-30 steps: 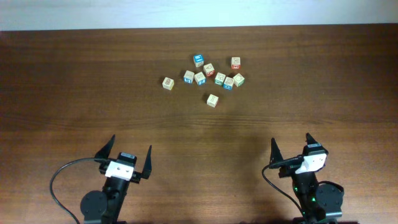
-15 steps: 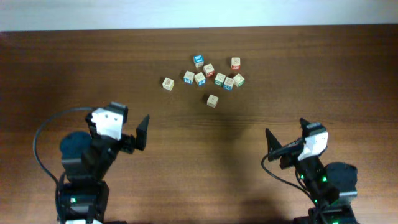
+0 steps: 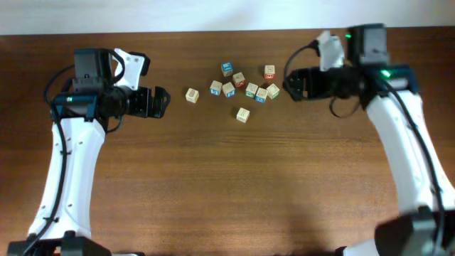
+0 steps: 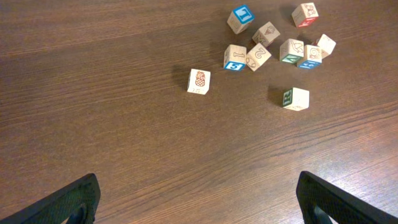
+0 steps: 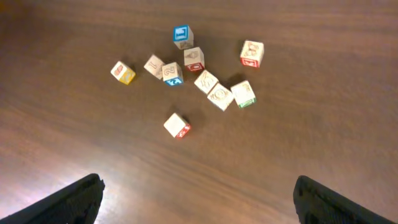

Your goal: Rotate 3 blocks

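Three blocks show green print among the scattered cubes. One block [image 3: 243,114] [image 4: 295,98] lies alone in front of the cluster. A second block [image 3: 251,89] [image 4: 290,51] sits in the cluster's middle. The third block [image 3: 273,91] [image 5: 243,93] is at the cluster's right end. My left gripper [image 3: 162,102] [image 4: 198,186] hovers to the left of the cubes, open and empty. On the opposite side, my right gripper [image 3: 290,83] [image 5: 199,186] hangs just beside the right end, also open and empty.
Other cubes share the brown wooden table [image 3: 213,178]: a blue one [image 3: 227,68] at the back, a red-faced one [image 3: 269,71] at the back right and a pale one with brown print [image 3: 192,95] alone at the left. The table's far edge meets a white wall.
Both arms have swung up from the near edge of the table to flank the cube cluster, left and right. The jaws stayed open and the cubes have not moved.
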Available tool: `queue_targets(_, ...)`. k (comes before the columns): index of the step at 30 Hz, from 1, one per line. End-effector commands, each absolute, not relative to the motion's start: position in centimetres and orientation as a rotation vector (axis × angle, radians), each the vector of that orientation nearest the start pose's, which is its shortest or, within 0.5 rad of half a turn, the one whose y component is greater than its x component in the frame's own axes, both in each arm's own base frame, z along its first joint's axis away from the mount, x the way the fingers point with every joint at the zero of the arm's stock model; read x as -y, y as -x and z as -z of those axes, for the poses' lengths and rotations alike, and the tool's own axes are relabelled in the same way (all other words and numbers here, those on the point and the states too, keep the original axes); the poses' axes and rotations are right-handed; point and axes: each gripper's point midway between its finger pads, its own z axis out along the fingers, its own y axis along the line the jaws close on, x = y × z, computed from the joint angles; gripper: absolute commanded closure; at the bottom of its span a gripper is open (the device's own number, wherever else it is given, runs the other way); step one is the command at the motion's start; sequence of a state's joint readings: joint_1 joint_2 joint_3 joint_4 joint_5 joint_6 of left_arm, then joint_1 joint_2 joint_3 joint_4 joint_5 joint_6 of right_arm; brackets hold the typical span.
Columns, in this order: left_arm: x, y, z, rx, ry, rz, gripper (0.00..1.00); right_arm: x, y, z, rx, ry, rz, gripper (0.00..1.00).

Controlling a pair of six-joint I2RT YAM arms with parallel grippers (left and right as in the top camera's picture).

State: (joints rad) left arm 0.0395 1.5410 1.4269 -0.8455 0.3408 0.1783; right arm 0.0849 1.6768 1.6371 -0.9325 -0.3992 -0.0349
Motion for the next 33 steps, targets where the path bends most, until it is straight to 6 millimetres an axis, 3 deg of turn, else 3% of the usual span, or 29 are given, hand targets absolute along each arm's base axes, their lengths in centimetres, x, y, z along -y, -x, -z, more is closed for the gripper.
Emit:
queue_targets(1,4.4,-40.5,-22.6,-2.435,-0.327,0.334,0.01,-12.2,-45.1,-20.7,-2.481,0.402,-0.535,0.02)
queue_targets(4,4.4,-40.5,-22.6,-2.435,-0.328,0.335,0.01,-12.5,-48.0,-15.7,-2.483,0.517,-0.496,0.05)
queue_targets(6,4.4,-40.4,-22.5,-2.441,-0.327,0.336,0.01,-10.4,-49.5,-11.8,-2.550,0.511,-0.320,0.09)
queue_targets(8,4.4,-40.3,-22.4,-2.443,-0.327,0.337,0.01,-9.7,-50.1,-8.7,-2.592,0.536,-0.250,0.15)
queue_targets(11,4.4,-40.3,-22.4,-2.447,-0.308,0.344,0.01,-10.2,-50.6,-5.7,-2.619,0.548,-0.256,0.28)
queue_targets(17,4.4,-40.3,-22.4,-2.447,-0.308,0.344,0.01,-11.5,-51.5,-2.8,-2.610,0.578,-0.259,0.41)
queue_targets(19,4.4,-40.3,-22.5,-2.446,-0.308,0.343,0.01,-11.9,-52.1,-2.4,-2.587,0.584,-0.257,0.42)
queue_targets(20,4.4,-40.3,-22.4,-2.446,-0.308,0.343,0.01,-12.0,-52.5,-2.4,-2.569,0.583,-0.255,0.48)
queue_targets(23,4.4,-40.3,-22.4,-2.450,-0.308,0.345,0.01,-12.1,-52.8,-2.0,-2.564,0.574,-0.257,0.52)
queue_targets(24,4.4,-40.3,-22.4,-2.450,-0.308,0.344,0.01,-12.1,-52.8,-1.7,-2.570,0.574,-0.258,0.57)
queue_targets(25,4.4,-40.3,-22.4,-2.450,-0.308,0.344,0.01,-12.0,-52.6,-0.9,-2.595,0.548,-0.268,0.65)
queue_targets(28,4.4,-40.3,-22.4,-2.450,-0.308,0.344,0.01,-11.9,-52.3,-1.6,-2.645,0.353,-0.315,0.71)
queue_targets(31,4.4,-40.3,-22.4,-2.450,-0.308,0.344,0.01,-11.5,-49.5,-4.7,-2.745,0.158,-0.358,0.78)
queue_targets(33,4.4,-40.3,-22.4,-2.450,-0.308,0.344,0.01,-11.2,-46.4,-5.9,-2.857,0.029,-0.378,0.78)
